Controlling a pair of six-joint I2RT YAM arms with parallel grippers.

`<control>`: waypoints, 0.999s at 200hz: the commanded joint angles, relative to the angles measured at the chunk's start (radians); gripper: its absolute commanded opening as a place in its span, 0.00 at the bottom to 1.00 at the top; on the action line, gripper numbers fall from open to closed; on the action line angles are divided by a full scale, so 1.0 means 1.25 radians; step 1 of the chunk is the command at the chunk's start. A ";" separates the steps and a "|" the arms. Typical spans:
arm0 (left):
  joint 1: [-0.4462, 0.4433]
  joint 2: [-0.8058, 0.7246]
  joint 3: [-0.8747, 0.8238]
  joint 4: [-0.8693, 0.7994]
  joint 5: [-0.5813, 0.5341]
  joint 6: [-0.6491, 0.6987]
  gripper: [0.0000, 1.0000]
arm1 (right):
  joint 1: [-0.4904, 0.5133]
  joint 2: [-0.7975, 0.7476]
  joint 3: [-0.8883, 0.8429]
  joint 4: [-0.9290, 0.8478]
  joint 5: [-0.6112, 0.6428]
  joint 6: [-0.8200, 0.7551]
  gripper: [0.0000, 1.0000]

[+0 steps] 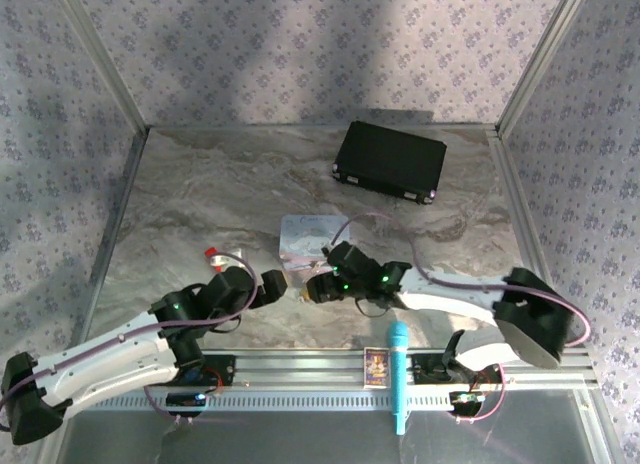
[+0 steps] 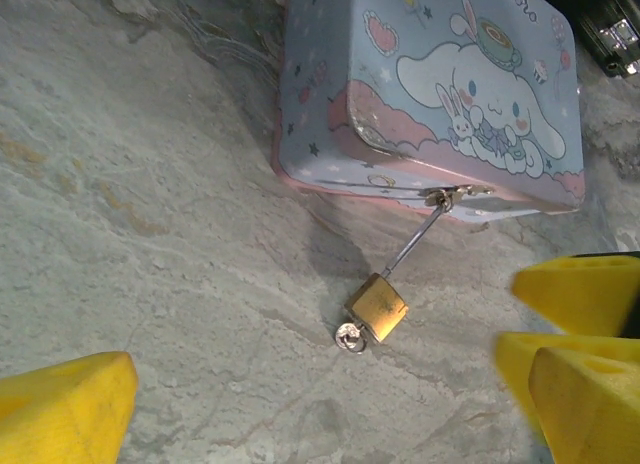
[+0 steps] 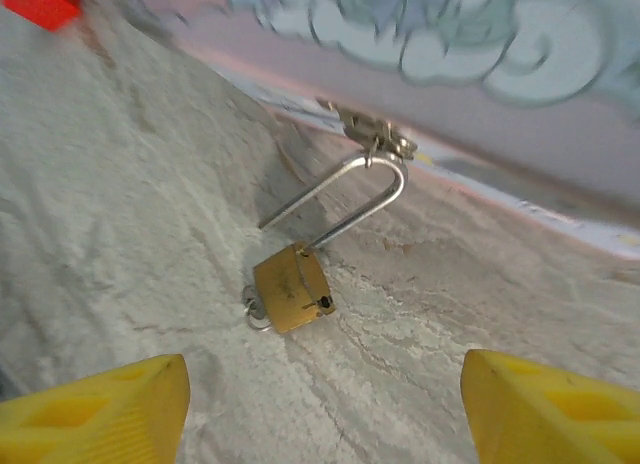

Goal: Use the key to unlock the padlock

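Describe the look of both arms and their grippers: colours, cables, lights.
The left arm and right arm have white links, black joints and black wrist housings; a thin pinkish-purple cable loops along each. The left gripper and right gripper carry chunky yellow wedge-shaped fingers. Small green lights glow on the right wrist.

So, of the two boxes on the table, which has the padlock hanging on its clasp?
The pale blue cartoon-printed tin: the brass padlock hangs from its front clasp. The black rectangular case lies farther back, apart from the lock.

Brushed brass padlock (image 3: 292,287), shiny steel shackle (image 3: 345,199), glossy printed tin (image 2: 440,94), matt marbled tabletop (image 2: 150,234)
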 commanded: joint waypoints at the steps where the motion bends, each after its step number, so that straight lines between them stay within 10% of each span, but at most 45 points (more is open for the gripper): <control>1: 0.005 0.011 0.007 0.025 0.020 -0.005 1.00 | 0.016 0.072 0.037 0.069 0.058 0.045 0.71; 83: 0.008 0.016 -0.017 0.048 0.019 -0.022 1.00 | 0.063 0.205 0.077 0.098 0.087 0.053 0.65; 127: 0.008 0.017 -0.019 0.049 0.014 -0.030 1.00 | 0.088 0.259 0.122 -0.007 0.156 0.106 0.49; 200: 0.007 0.053 0.021 0.032 -0.007 0.018 1.00 | 0.067 0.172 -0.055 0.203 0.069 0.193 0.25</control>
